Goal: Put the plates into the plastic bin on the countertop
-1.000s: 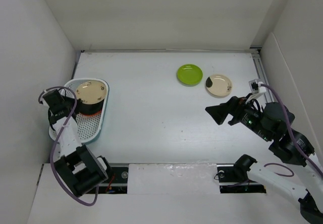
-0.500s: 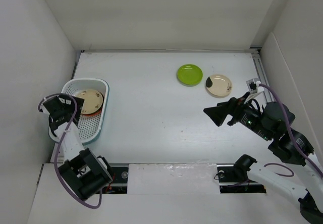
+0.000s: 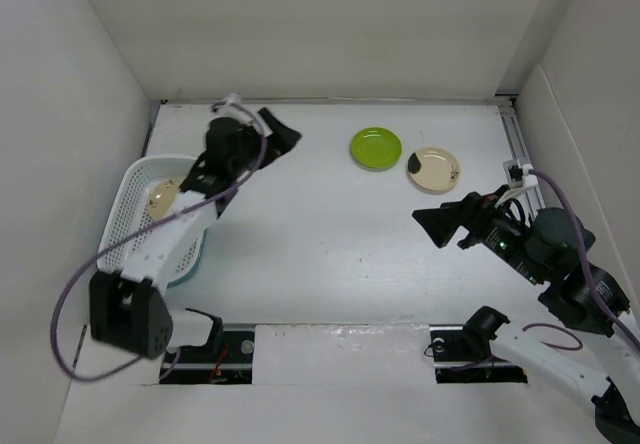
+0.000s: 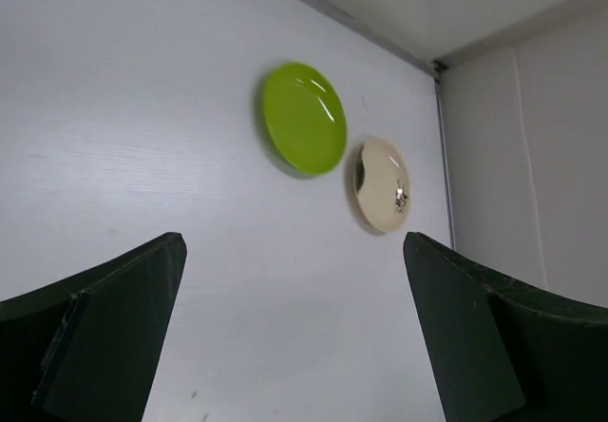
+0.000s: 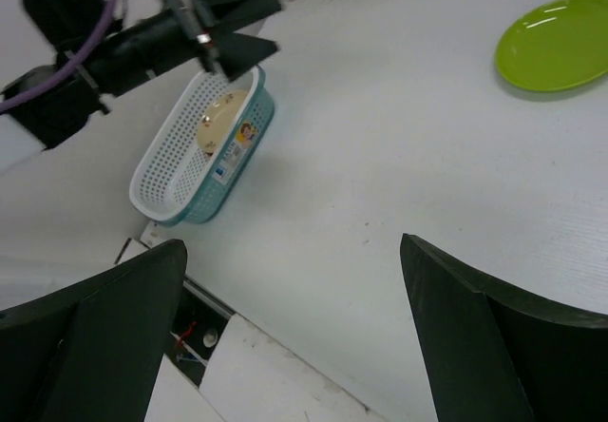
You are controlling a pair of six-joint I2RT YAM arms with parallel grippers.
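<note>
Plates: green plate, beige plate by countertop's far edge; third plate in basket, left edge. My left gripper, right gripper: fingers apart.

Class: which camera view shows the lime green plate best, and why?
Left wrist: the lime green plate appears whole and largest. Top external shows it whole but small; right wrist has it clipped at the frame's edge.
</note>
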